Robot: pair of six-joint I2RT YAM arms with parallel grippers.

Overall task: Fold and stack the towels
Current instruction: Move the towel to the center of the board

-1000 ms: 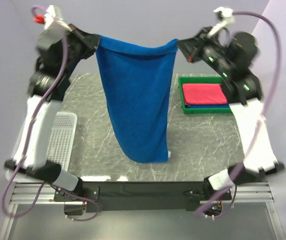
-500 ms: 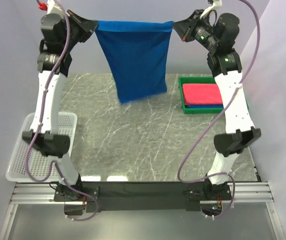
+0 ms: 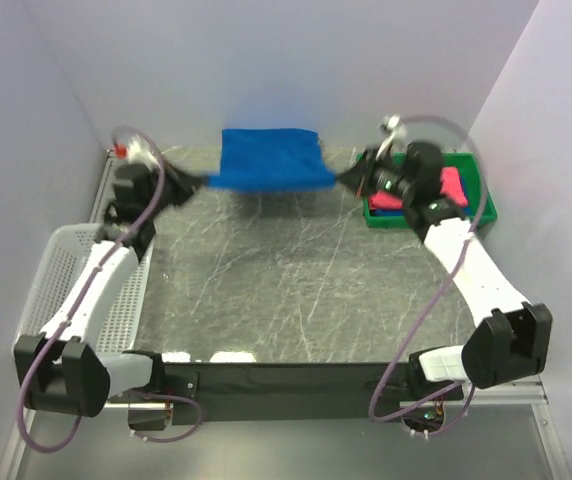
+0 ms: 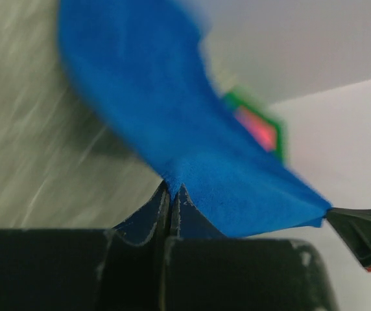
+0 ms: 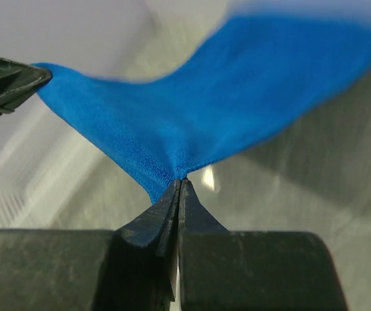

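Observation:
A blue towel (image 3: pixel 270 160) is stretched between my two grippers at the far edge of the marble table (image 3: pixel 296 280), held well above it. My left gripper (image 3: pixel 206 181) is shut on its left corner, which shows in the left wrist view (image 4: pixel 171 188). My right gripper (image 3: pixel 338 180) is shut on its right corner, seen in the right wrist view (image 5: pixel 180 180). The towel (image 5: pixel 224 97) sags between the corners. A folded red towel (image 3: pixel 452 184) lies in the green tray (image 3: pixel 481 200) at the back right, partly hidden by my right arm.
A white mesh basket (image 3: pixel 66 270) stands at the left edge of the table. The back wall is close behind the towel. The green tray also shows blurred in the left wrist view (image 4: pixel 263 123).
Both arms have swung down and forward from high above the table. The towel has gone from hanging vertically to billowing toward the back wall, still well above the table. Both grips are kept.

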